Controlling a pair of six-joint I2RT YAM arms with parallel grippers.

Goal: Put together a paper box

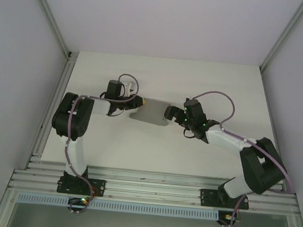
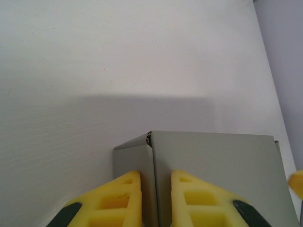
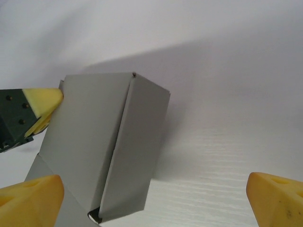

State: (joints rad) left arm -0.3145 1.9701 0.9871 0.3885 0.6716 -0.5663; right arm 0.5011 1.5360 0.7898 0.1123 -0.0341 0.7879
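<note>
Overhead view of a white table [image 1: 214, 82] with 2 robot arms reaching toward its middle, where the grey paper box [image 1: 152, 112] lies between them, partly folded and not yet a finished box. Your left gripper [image 2: 155, 174] is at the box's left end. Its 2 yellow fingers [image 2: 118, 198] are drawn close together on either side of a raised corner fold, so it appears to be pinching the card there. The left wrist view shows a short side flap to the left of that fold and a long flat panel running away to the right. Your right gripper [image 3: 154, 182] is spread wide and holds nothing. In its wrist view the box stands ahead and toward the left, 2 panels meeting at a ridge. The near bottom corner of the box is just beside the finger at the left of that view, and bare table lies in front of the other finger. The step in hand looks like steadying 1 end while the other hand shapes the walls. To do it well, make the left pinch firm but light enough not to crease the thin card, and hold it low so the box does not lift or swivel. Bring the right gripper across toward the box before closing, since the card sits off-centre between its fingers. Aim for the free edge of the angled panel and press along the existing fold line, not across a flat face. The card will likely bend easily and spring back.
</note>
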